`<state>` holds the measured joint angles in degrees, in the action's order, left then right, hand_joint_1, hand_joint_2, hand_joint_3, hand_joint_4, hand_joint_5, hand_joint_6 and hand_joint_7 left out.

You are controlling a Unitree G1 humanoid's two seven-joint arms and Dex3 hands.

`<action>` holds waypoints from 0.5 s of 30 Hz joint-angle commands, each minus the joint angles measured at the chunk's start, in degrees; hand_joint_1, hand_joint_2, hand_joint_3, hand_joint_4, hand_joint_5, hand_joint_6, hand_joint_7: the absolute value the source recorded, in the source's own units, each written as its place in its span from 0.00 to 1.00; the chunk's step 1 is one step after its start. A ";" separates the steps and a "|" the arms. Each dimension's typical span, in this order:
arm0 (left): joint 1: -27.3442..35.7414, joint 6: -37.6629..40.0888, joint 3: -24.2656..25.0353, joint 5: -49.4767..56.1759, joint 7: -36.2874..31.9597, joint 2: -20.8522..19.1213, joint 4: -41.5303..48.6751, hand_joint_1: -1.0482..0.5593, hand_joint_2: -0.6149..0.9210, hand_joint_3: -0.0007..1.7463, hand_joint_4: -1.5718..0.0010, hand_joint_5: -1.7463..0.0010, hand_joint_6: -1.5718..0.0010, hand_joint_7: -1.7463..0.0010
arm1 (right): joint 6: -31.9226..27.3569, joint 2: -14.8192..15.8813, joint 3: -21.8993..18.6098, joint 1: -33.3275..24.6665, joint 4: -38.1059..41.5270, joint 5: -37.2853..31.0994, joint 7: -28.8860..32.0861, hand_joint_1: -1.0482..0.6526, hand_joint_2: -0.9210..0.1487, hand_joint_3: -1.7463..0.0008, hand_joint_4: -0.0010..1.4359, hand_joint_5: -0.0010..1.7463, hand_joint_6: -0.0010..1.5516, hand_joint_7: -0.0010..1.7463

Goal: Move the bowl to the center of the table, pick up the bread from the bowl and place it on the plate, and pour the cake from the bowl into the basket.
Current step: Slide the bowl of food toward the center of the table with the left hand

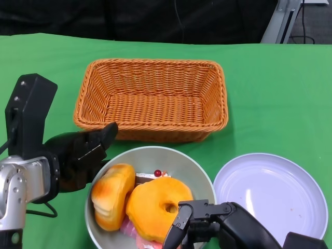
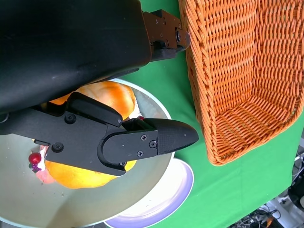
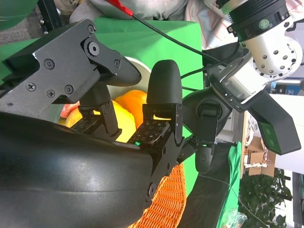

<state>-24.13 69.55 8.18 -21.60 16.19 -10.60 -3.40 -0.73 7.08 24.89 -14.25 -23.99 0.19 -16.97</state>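
A grey bowl (image 1: pixel 194 171) stands near the table's front, just before the wicker basket (image 1: pixel 150 98). In it lie a golden bun (image 1: pixel 111 194), a ring-shaped bread (image 1: pixel 155 207) and a cake with a red cherry (image 1: pixel 158 173). My left hand (image 1: pixel 83 153) sits at the bowl's left rim with its fingers (image 2: pixel 156 140) spread apart and nothing clamped between them. My right hand (image 1: pixel 207 223) hovers at the bowl's near right rim. Its fingers (image 3: pixel 161 90) are parted just over the ring-shaped bread (image 3: pixel 135 102), not closed on it. The white plate (image 1: pixel 270 194) lies bare to the right.
The basket (image 2: pixel 237 71) holds nothing and is a short gap beyond the bowl. Green cloth covers the table (image 1: pixel 270 78). A black cable runs off my left wrist at the front left edge.
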 commanded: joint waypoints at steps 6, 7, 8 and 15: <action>-0.73 -2.97 1.44 0.76 -0.75 -1.95 0.56 0.23 1.00 0.30 1.00 1.00 1.00 1.00 | 0.10 0.23 -0.43 -0.24 -0.35 0.01 0.33 0.55 0.40 0.38 0.56 0.90 0.51 0.65; -0.59 -4.20 1.13 1.53 -0.96 -2.56 0.65 0.23 1.00 0.30 1.00 1.00 1.00 1.00 | 0.27 0.34 -0.43 -0.16 -0.27 -0.17 0.31 0.55 0.40 0.38 0.56 0.90 0.51 0.65; -0.47 -5.09 0.90 2.07 -1.05 -2.96 0.75 0.23 1.00 0.30 1.00 1.00 1.00 1.00 | 0.41 0.41 -0.44 -0.10 -0.20 -0.28 0.27 0.55 0.40 0.38 0.56 0.90 0.51 0.65; 0.94 -10.87 0.56 4.72 -0.99 -5.91 1.52 0.23 1.00 0.32 1.00 1.00 1.00 1.00 | 0.54 0.52 -0.73 -0.42 -0.20 0.03 0.17 0.55 0.41 0.37 0.55 0.90 0.51 0.65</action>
<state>-24.07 60.06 8.34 -17.78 14.99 -14.45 -2.55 -0.73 7.10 24.86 -14.27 -23.98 0.05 -16.95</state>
